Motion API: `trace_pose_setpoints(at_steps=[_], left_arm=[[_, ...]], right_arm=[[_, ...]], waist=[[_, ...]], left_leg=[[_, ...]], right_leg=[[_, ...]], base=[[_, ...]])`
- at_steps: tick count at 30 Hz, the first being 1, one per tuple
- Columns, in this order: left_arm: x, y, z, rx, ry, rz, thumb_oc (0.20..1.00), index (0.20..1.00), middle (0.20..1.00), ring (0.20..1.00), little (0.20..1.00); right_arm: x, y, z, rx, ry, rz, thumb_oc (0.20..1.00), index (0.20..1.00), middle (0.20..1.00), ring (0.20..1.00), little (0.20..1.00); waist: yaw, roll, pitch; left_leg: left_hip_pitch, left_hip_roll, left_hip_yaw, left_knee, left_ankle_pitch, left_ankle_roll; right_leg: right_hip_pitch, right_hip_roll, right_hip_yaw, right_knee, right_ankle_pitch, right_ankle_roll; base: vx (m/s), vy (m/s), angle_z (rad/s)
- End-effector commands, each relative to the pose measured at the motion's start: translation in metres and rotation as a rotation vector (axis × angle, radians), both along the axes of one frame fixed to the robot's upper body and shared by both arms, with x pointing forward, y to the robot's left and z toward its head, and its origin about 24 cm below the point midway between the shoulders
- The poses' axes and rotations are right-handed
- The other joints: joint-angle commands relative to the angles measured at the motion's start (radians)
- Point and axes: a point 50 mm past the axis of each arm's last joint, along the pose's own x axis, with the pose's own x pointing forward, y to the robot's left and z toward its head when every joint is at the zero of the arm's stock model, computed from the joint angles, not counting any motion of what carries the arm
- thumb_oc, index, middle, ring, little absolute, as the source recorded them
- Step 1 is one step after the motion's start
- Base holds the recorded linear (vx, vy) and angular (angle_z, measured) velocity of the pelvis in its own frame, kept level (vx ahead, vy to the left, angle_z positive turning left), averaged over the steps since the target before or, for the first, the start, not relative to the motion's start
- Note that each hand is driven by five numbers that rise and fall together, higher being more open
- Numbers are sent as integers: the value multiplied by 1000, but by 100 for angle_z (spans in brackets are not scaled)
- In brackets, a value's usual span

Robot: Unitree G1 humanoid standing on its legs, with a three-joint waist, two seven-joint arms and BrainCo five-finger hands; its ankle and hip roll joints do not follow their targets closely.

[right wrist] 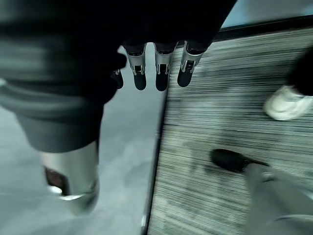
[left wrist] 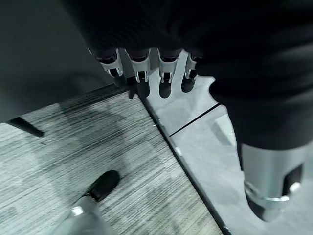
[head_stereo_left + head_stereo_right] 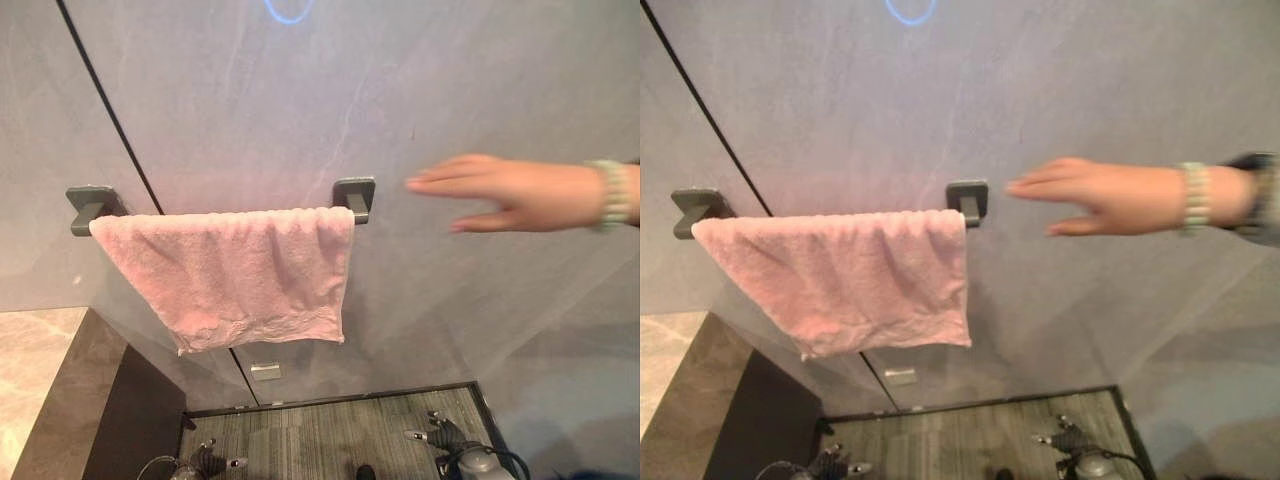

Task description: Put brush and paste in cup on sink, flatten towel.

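A pink towel [image 3: 240, 270] hangs spread over a grey wall bar between two grey brackets [image 3: 355, 193]; its lower edge runs slanted and a little wrinkled. A person's hand [image 3: 500, 192] with a bead bracelet reaches in from the right, flat before the wall, just right of the right bracket and apart from the towel. My left hand [image 3: 195, 462] and right hand [image 3: 455, 450] hang low near the floor, far below the towel. In the wrist views the left hand's fingers [image 2: 142, 73] and the right hand's fingers [image 1: 161, 68] are straight and hold nothing.
A beige stone counter [image 3: 30, 370] with a dark cabinet side [image 3: 130, 410] stands at the lower left. Grey striped flooring [image 3: 330, 435] lies below the grey wall. A person's white shoe [image 1: 286, 105] stands on the floor near my right side.
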Motion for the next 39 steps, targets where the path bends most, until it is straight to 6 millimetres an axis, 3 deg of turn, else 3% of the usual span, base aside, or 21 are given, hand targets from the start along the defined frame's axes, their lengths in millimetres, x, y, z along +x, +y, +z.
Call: trace_pose_setpoints(at_steps=[1, 9, 16, 19, 32, 37, 39], left_arm=[[7, 12, 3, 34, 5, 41, 1000, 1000, 1000, 1000, 1000], [-10, 8, -3, 47, 87, -29, 1000, 1000, 1000, 1000, 1000], [-6, 3, -3, 44, 62, -35, 1000, 1000, 1000, 1000, 1000], [9, -2, 1, 34, 6, -74, 1000, 1000, 1000, 1000, 1000], [13, -5, 2, 60, 1, -201, 1000, 1000, 1000, 1000, 1000], [34, -13, 13, 68, -94, -374, 1000, 1000, 1000, 1000, 1000], [50, -19, 25, 80, -176, -525, 1000, 1000, 1000, 1000, 1000]], right_arm=[[16, 4, 2, -2, -25, -22, 1000, 1000, 1000, 1000, 1000], [-18, -2, -11, -25, 107, -59, 1000, 1000, 1000, 1000, 1000], [-22, -6, -11, -1, 91, -152, 1000, 1000, 1000, 1000, 1000], [-14, -3, -9, 10, 61, -156, 1000, 1000, 1000, 1000, 1000], [5, -13, 3, 13, -63, -183, 1000, 1000, 1000, 1000, 1000], [28, -17, 21, 44, -213, -163, 1000, 1000, 1000, 1000, 1000], [43, -17, 35, 73, -307, -124, 1000, 1000, 1000, 1000, 1000]], waist=[[8, -12, 13], [6, -9, 6], [2, -6, 7], [6, -3, 14], [-10, 1, 15], [-19, 9, 23], [-18, 14, 29]], left_leg=[[-35, 34, -51, 10, 24, -32], [-36, 34, -59, 10, 20, -33], [-40, 34, -66, 10, 21, -34], [-41, 34, -65, 10, 23, -33], [-33, 43, -48, 10, 21, -36], [-31, 48, -40, 10, 21, -39], [-33, 50, -40, 10, 24, -41]], right_leg=[[55, -66, 3, 8, -8, 70], [59, -65, -5, 8, -14, 69], [55, -63, 4, 8, -18, 67], [47, -64, 10, 8, -13, 68], [38, -61, 26, 8, -11, 72], [36, -60, 30, 8, -10, 74], [37, -60, 25, 8, -12, 75]], base=[[0, 0, 0], [0, 0, 2], [0, 0, 0], [0, 0, 0], [-4, -3, -2], [-25, -16, -9], [-15, -12, -1]])
